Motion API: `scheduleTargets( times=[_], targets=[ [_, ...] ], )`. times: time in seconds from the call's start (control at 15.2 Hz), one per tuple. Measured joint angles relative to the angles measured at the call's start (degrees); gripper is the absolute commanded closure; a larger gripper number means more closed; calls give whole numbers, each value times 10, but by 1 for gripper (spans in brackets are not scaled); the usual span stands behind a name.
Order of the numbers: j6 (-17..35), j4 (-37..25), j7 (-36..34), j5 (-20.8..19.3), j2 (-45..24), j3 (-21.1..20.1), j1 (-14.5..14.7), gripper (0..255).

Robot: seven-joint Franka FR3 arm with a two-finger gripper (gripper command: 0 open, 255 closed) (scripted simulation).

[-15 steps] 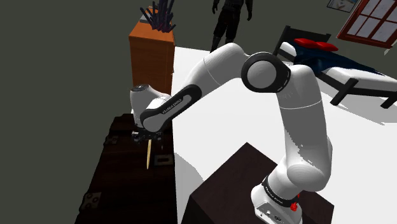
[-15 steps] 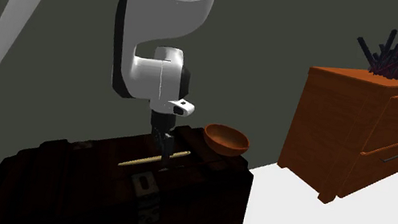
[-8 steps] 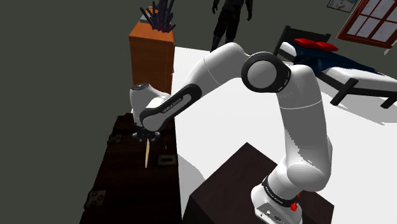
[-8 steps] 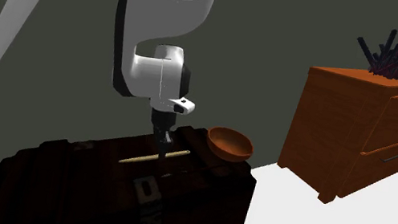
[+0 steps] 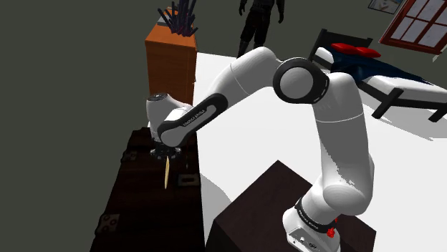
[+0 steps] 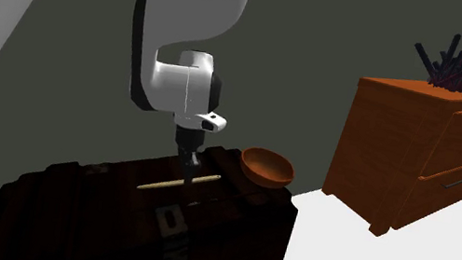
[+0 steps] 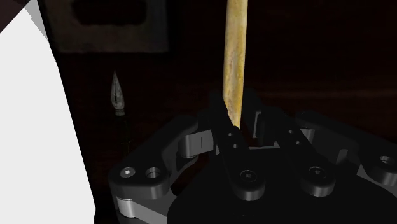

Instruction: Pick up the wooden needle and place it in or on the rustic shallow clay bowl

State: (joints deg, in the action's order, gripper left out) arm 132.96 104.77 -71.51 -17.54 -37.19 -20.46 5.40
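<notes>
End effector (image 6: 187,163) pinches the needle (image 6: 176,181), low over the trunk (image 6: 94,217) lid. Bowl (image 6: 266,165) sits on one end of the trunk, apart from the needle.

The tool (image 6: 187,163), gripping the needle (image 6: 161,184), has risen slightly.

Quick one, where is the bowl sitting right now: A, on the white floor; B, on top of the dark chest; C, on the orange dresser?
B: the bowl stands on the dark chest, at its end toward the dresser, just past the gripper, which is shut on the needle.
</notes>
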Motion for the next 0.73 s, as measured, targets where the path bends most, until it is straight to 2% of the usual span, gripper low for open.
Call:
scheduleTargets(
  times=[0.73],
  targets=[
    [-54, 6, 15, 26, 60, -20, -14, 255]
  ],
)
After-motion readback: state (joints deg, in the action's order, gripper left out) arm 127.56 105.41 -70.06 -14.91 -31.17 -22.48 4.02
